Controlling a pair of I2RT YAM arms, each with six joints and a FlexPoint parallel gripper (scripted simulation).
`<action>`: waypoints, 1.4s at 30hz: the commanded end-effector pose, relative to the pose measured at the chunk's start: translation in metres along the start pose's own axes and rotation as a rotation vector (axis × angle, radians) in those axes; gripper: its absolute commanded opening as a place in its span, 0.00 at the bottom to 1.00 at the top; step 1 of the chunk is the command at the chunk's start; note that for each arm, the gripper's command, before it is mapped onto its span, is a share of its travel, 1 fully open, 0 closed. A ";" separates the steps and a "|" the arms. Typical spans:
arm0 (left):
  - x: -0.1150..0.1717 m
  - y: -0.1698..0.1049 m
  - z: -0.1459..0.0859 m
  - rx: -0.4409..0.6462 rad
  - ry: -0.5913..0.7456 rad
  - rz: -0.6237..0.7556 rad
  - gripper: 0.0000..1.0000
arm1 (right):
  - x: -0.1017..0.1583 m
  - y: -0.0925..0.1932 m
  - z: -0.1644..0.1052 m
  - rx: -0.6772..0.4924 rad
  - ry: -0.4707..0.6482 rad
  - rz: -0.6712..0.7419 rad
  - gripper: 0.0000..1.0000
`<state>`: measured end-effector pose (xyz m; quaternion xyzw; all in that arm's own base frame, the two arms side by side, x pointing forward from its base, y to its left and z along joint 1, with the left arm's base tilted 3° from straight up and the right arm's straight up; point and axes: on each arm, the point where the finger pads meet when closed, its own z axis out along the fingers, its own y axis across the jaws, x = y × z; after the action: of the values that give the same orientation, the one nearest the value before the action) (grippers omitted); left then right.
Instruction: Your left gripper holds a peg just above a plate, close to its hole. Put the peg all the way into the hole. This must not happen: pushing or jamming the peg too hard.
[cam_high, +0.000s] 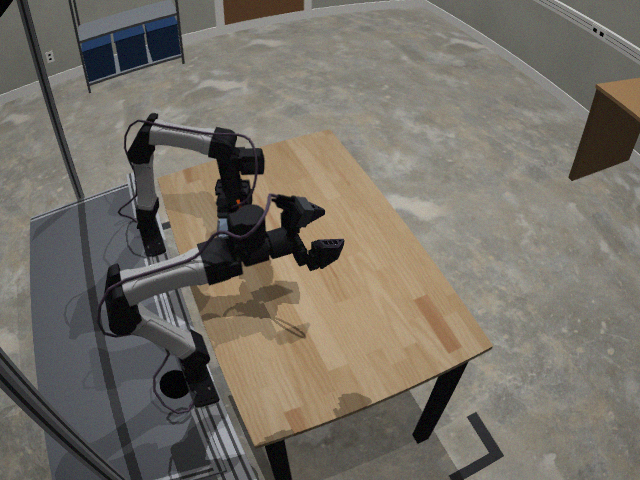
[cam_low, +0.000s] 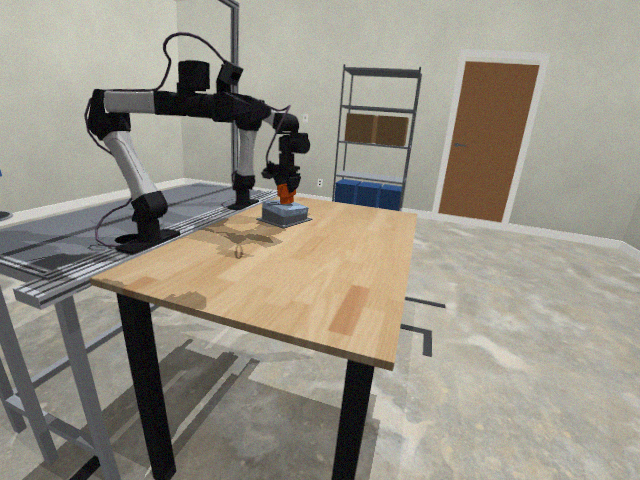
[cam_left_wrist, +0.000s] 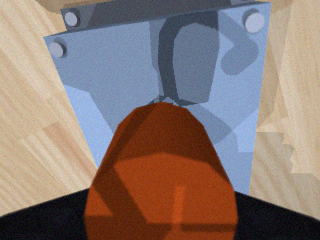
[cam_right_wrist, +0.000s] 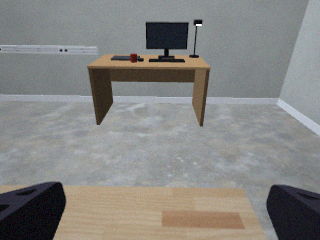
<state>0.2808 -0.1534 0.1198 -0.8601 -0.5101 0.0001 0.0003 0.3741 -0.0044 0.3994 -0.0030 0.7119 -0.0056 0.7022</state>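
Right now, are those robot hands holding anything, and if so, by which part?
The left gripper holds the orange peg by its upper part, lower end down. The right gripper holds nothing.

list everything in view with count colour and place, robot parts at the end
table: one, light wood, beneath the arms
plate: one, blue-grey, on the table
peg: one, orange, at the plate
shelf unit: one, grey, against the wall
blue bins: three, blue, bottom of the shelf unit
door: one, brown, right of the shelf unit
desk: one, brown, across the room
monitor: one, black, on the desk
left gripper: one, black, gripping the peg
right gripper: one, black, open
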 end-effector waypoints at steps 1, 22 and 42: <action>0.001 0.006 -0.008 -0.039 -0.002 -0.006 0.34 | -0.003 0.007 -0.003 -0.017 0.014 0.001 1.00; 0.002 0.009 -0.011 -0.054 -0.001 -0.007 0.34 | 0.049 0.195 -0.116 -0.620 0.447 -0.144 1.00; 0.002 0.010 -0.012 -0.059 -0.001 -0.008 0.34 | 0.048 0.247 -0.215 -0.953 0.524 -0.288 1.00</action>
<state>0.2808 -0.1534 0.1198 -0.8601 -0.5101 0.0001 0.0003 0.1598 0.2460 0.3440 -0.4238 0.7754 0.2225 0.4119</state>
